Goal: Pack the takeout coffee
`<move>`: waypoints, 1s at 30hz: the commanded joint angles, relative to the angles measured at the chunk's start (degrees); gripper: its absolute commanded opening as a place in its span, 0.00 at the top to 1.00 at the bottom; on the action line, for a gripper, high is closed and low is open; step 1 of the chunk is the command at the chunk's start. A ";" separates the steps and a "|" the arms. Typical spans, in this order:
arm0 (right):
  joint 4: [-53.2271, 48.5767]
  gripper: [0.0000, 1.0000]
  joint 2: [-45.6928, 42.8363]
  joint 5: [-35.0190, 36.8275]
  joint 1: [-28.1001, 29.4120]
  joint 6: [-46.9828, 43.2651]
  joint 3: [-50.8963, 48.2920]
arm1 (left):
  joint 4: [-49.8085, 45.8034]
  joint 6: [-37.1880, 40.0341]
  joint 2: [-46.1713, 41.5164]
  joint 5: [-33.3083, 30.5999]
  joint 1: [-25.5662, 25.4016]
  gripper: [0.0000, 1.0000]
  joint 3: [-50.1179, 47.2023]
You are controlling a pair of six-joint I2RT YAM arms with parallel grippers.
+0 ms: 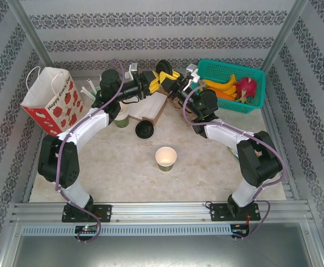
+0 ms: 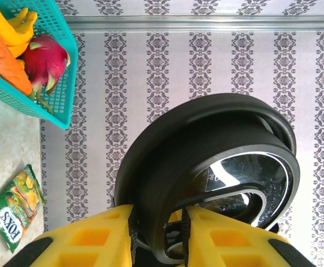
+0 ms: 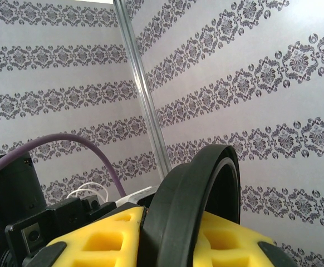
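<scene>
Speckled beige counter [image 1: 195,169], striped damask wallpaper [image 1: 162,22] on all sides. The green cup [image 1: 166,158] stands open mid-counter. Left claw [image 2: 157,222] is closing on a black lid [image 2: 206,161] the right claw clenches, raised near the back wall

Paper bag [image 1: 53,100] reads "Happy Every Day"; candy packet [image 2: 16,206] reads "FOX'S".

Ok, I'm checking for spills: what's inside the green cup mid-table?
The green cup looks empty: only its cream-white inner wall and bottom show. Nothing covers its mouth, so nothing inside is hidden.
</scene>
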 commanded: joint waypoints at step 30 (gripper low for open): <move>-15.31 0.41 -5.96 -7.24 -4.20 2.30 -4.57 | -43.24 34.51 1.09 -4.22 0.42 1.00 14.22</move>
